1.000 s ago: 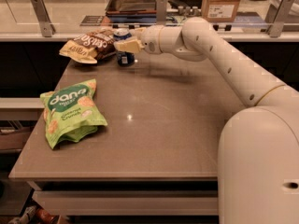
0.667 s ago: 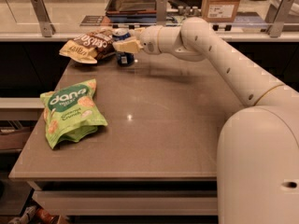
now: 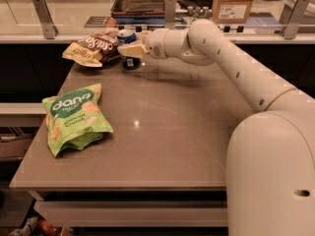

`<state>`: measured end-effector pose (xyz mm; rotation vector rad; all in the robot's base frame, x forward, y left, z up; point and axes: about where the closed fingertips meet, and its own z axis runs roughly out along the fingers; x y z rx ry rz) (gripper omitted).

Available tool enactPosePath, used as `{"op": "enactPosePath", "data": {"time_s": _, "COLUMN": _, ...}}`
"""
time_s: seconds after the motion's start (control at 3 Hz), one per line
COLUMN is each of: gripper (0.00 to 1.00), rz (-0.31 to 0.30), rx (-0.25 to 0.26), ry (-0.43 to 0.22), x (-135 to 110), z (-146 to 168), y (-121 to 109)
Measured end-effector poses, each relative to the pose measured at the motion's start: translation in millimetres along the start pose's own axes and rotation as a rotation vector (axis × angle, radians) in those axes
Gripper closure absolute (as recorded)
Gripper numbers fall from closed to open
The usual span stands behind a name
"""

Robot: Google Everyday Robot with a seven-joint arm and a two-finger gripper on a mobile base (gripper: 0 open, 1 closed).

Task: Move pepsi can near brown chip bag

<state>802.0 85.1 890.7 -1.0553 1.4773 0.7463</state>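
Gripper (image 3: 125,50) is out at the far left end of the table (image 3: 172,132), and it is open around the pepsi can (image 3: 126,36). One pale finger (image 3: 132,50) runs straight across the front of the can's middle. Blue shows above it, along with the silver top, and a dark strip of the can shows below. The second finger is hidden behind the can, so the open grip is not something I can see all the way round.

The can stands upright with its base down at the tabletop, just to the right of the brown chip bag (image 3: 93,47). That bag lies flat near the back left corner, its tan end pointing left and its pale lettering facing up. Can and bag are very close, and from this angle their edges seem to meet.

The white arm (image 3: 236,68) reaches in from the right and crosses the back of the table, and the robot's big rounded body (image 3: 270,176) fills the lower right corner.

Nearer the front on the left, well apart from the can, lies a bright green snack bag (image 3: 74,117), face up and slightly crumpled. Behind the table runs a counter with a cardboard box (image 3: 232,3) and a dark tray (image 3: 140,1) with an orange rim.
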Motion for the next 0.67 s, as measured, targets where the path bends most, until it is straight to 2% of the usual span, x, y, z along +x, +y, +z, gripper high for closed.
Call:
{"op": "enactPosePath", "data": {"time_s": 0.33, "gripper": 0.00, "rz": 0.001, "rx": -0.004, "ry": 0.000, "x": 0.1, "z": 2.6, "y": 1.7}}
{"op": "enactPosePath", "data": {"time_s": 0.67, "gripper": 0.00, "rz": 0.001, "rx": -0.004, "ry": 0.000, "x": 0.1, "z": 2.7, "y": 1.8}}
